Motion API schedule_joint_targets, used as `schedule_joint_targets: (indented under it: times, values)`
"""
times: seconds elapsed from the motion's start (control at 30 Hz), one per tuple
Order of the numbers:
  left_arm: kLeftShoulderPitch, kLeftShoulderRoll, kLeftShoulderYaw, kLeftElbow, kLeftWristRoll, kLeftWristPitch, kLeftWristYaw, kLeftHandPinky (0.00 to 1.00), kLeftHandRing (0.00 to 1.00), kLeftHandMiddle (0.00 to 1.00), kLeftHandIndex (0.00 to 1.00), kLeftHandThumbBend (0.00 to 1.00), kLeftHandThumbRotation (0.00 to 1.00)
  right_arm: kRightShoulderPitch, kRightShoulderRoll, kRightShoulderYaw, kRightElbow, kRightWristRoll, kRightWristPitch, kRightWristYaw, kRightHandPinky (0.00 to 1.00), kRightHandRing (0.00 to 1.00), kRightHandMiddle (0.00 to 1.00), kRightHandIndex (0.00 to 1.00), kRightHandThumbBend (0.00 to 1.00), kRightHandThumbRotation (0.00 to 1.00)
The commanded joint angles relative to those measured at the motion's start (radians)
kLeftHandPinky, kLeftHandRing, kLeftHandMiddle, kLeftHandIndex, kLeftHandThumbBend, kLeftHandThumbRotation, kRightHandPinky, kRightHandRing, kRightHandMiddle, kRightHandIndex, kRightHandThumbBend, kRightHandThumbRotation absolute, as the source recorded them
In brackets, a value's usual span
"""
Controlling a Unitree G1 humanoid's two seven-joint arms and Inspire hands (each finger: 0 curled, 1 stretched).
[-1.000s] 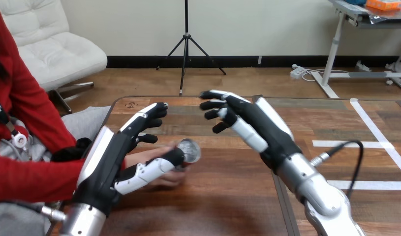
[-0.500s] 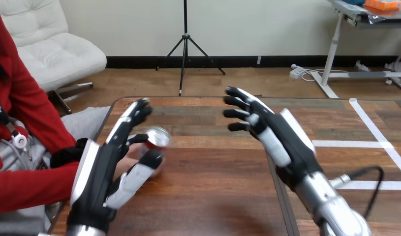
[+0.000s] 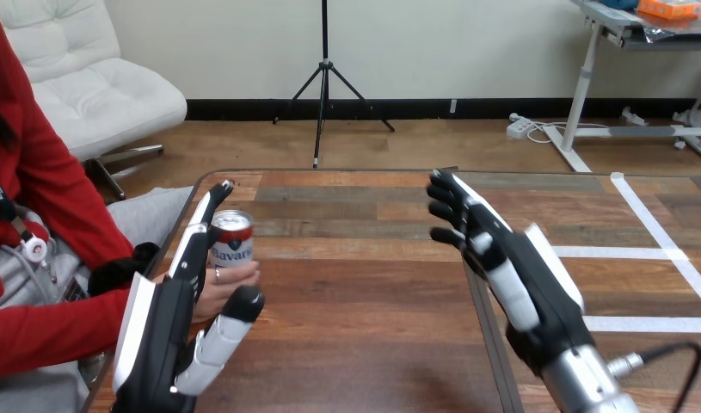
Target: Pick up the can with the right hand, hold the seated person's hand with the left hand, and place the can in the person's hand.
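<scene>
— Since a second ago the can (image 3: pixel 232 241) has gone from tipped, top toward the camera, to upright, and the right hand (image 3: pixel 529 288) has drawn back to the right, away from it.

— Where does the can sit now?

— Upright in the person's hand (image 3: pixel 219 291), near the table's (image 3: pixel 372 284) left edge. Their fingers wrap its lower part.

— So the right hand is off it?

— Yes. Its fingers are spread and loose with nothing in them, well apart from the can.

— And the left hand (image 3: pixel 162 335)?

— It stands edge-on just beside the person's hand, fingers straight and reaching up past the can, thumb out below the person's knuckles. I see nothing curled round their hand or wrist. Its own back hides the contact side, though, so a light touch is possible.

— How far along is the task, then?

— Pick-up and hand-over look finished, since only the person's hand grips the can. The left hand reads as a loose support at most, not a hold. What is left, I judge, is only for both arms to draw clear.
</scene>
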Motion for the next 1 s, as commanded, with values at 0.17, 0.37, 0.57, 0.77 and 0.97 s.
schedule_joint_targets:
  times: [0.17,0.37,0.57,0.77,0.97]
  values:
    - [0.013,-0.013,-0.009,-0.034,-0.059,-0.039,-0.041,1.0,0.98,0.96,0.92,0.83,1.0,0.079,0.037,-0.006,-0.11,0.058,-0.079,0.007,0.9,0.91,0.92,0.91,1.0,1.0]
    - [0.039,-0.023,-0.027,-0.05,-0.116,-0.045,-0.079,0.97,0.95,0.93,0.9,0.78,0.98,0.135,0.064,0.004,-0.135,0.11,-0.102,0.019,0.9,0.9,0.91,0.9,1.0,1.0]
    - [0.061,-0.038,-0.046,-0.068,-0.16,-0.039,-0.111,0.91,0.92,0.91,0.88,0.75,0.98,0.174,0.099,0.014,-0.14,0.123,-0.136,0.014,0.88,0.88,0.89,0.89,1.0,1.0]
    - [0.076,-0.051,-0.065,-0.078,-0.203,-0.034,-0.147,0.89,0.9,0.89,0.88,0.73,0.95,0.203,0.128,0.022,-0.145,0.12,-0.148,0.004,0.85,0.87,0.88,0.87,1.0,1.0]
    - [0.077,-0.053,-0.076,-0.072,-0.218,-0.035,-0.168,0.88,0.89,0.88,0.87,0.7,0.96,0.217,0.144,0.025,-0.142,0.118,-0.158,0.005,0.84,0.86,0.88,0.88,1.0,1.0]
